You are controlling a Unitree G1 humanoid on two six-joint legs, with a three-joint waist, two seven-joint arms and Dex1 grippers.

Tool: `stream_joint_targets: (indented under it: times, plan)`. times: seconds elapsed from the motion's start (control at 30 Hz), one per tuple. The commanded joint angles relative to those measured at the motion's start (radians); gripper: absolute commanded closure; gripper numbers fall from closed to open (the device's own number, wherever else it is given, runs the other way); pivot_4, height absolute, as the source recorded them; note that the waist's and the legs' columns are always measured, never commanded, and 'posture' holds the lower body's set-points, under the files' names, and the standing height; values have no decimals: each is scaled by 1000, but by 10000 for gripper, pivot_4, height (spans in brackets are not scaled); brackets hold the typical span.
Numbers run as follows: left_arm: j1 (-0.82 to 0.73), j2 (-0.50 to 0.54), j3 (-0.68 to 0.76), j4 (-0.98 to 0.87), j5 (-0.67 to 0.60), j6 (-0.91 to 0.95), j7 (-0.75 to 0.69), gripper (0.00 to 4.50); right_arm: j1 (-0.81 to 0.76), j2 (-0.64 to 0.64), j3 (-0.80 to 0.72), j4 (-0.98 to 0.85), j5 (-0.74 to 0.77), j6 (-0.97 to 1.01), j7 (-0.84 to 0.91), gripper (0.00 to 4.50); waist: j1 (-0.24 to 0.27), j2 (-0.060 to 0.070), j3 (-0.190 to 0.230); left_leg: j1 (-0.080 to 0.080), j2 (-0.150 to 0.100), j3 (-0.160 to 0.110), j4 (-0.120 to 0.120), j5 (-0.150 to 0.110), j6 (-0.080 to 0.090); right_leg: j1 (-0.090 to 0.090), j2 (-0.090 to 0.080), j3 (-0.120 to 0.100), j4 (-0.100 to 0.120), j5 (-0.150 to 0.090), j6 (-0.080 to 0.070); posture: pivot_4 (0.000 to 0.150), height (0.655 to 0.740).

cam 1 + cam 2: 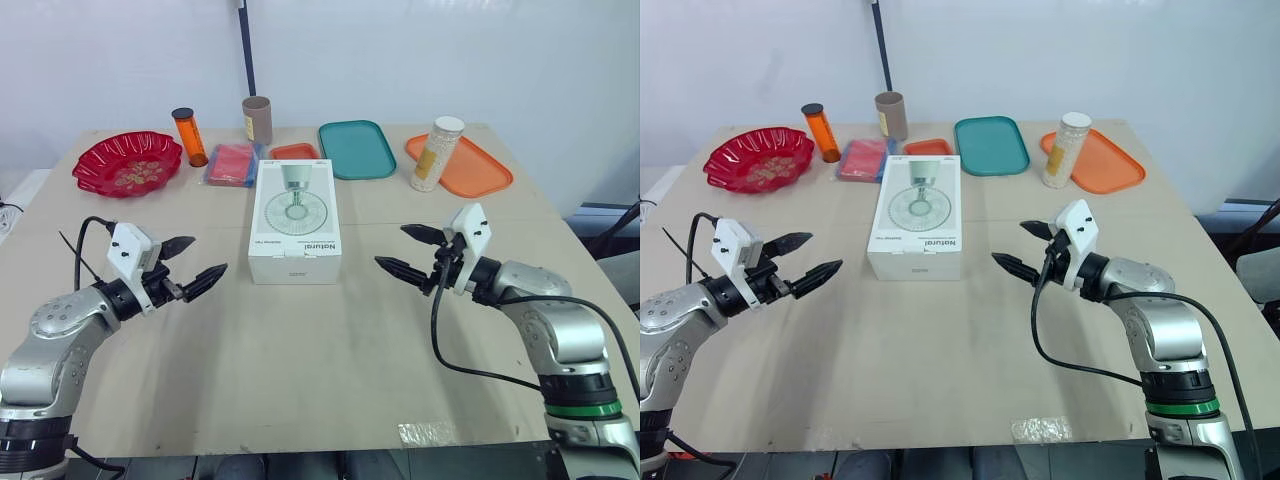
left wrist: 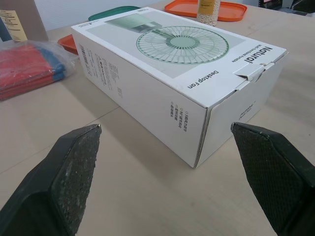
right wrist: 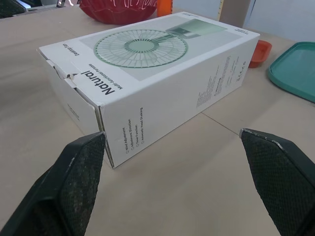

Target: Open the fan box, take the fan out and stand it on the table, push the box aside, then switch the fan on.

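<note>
Lying flat, the fan box (image 1: pixel 294 222) is closed.

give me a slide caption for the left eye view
Closed fan box lies flat on the table between the left gripper and right gripper, both with fingers open, neither touching it.

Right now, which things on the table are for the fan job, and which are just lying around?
For the job: fan box, closed; left tool and right tool, both open, one each side of it.

Just lying about: red bowl, orange bottle, brown tube, red packet, small orange dish, teal tray, orange tray, white jar.
</note>
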Motion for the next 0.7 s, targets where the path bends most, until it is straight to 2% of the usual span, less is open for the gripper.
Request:
stream_joint_targets:
  times: [0.03, 0.7]
  plan:
    - [-14, 19, -14, 15, 38, -39, -18, 0, -7, -7, -5, -34, -4, -25, 6, 516, 0, 0, 0, 0, 0, 0, 0, 0, 0, 0, 0, 0, 0, 0, 0, 1500, 7400]
    - [-23, 16, -17, 47, 65, -71, -40, 0, -33, 0, 31, -19, -14, -50, 31, 516, 0, 0, 0, 0, 0, 0, 0, 0, 0, 0, 0, 0, 0, 0, 0, 1500, 7400]
